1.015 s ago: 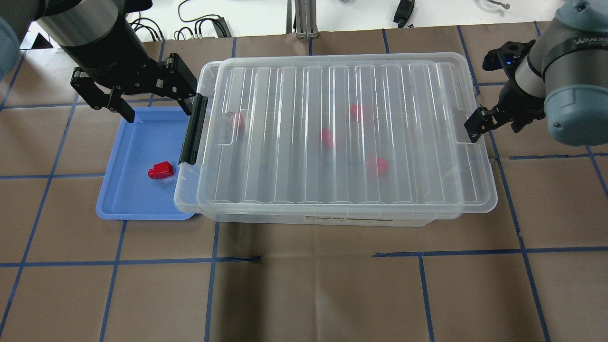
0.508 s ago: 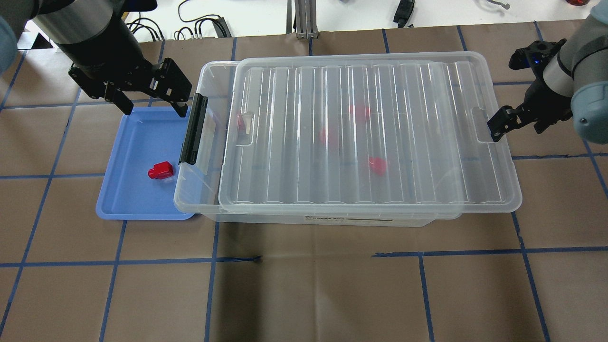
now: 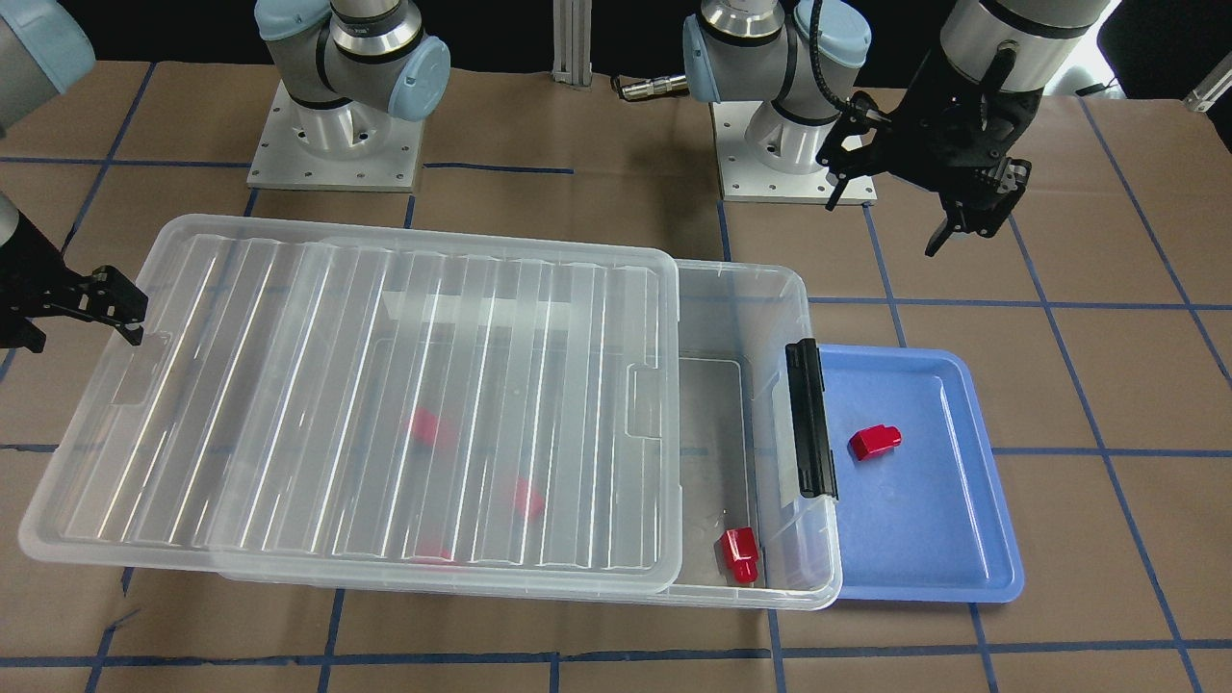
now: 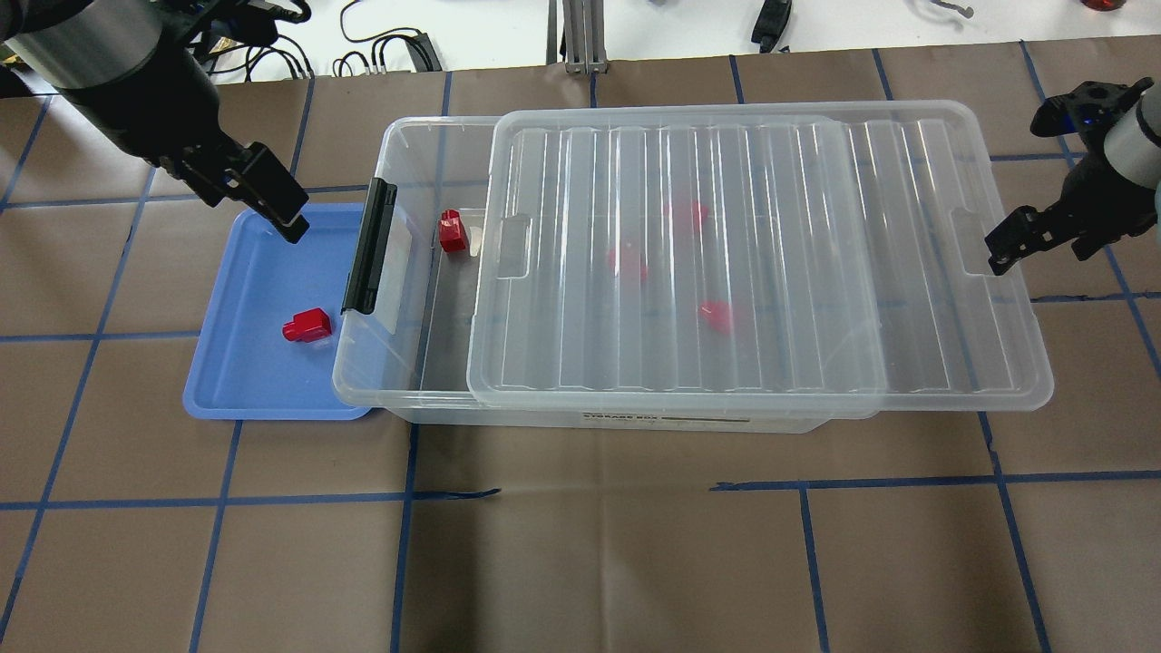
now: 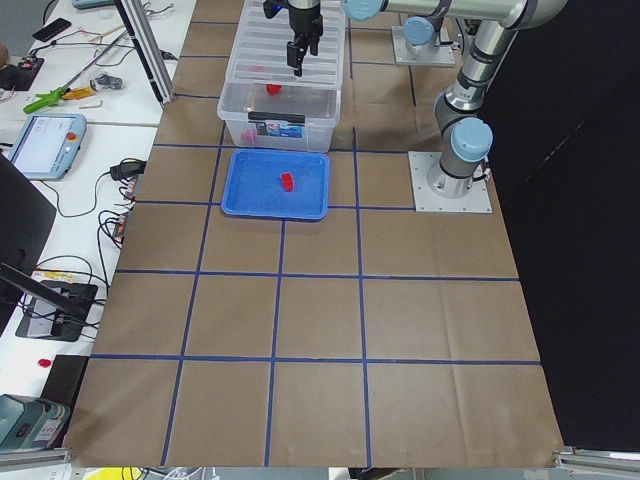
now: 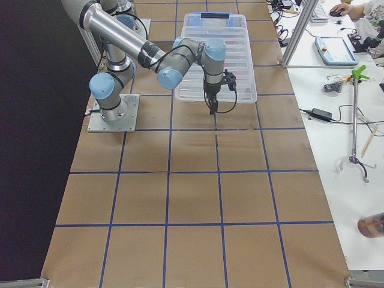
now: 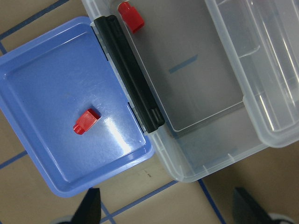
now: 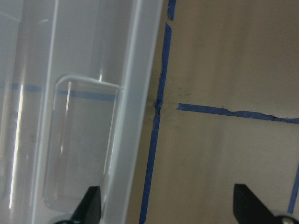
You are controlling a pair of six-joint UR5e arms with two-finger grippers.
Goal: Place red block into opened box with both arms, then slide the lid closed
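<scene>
Lid (image 4: 816, 227) partway across box (image 4: 426, 317), red shapes (image 4: 717, 315) beneath blurry — left gripper (image 3: 884, 223) and right gripper (image 4: 1034, 243) both wide apart

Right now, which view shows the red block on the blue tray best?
Left wrist-mounted: the red block lies large, unobstructed on the blue tray. Overhead and front-facing show it smaller, exterior left a speck; the others miss it.

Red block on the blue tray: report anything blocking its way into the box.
Only the end wall of the box, with its black latch, stands between; the block must go over it. The lid leaves that end uncovered.
</scene>
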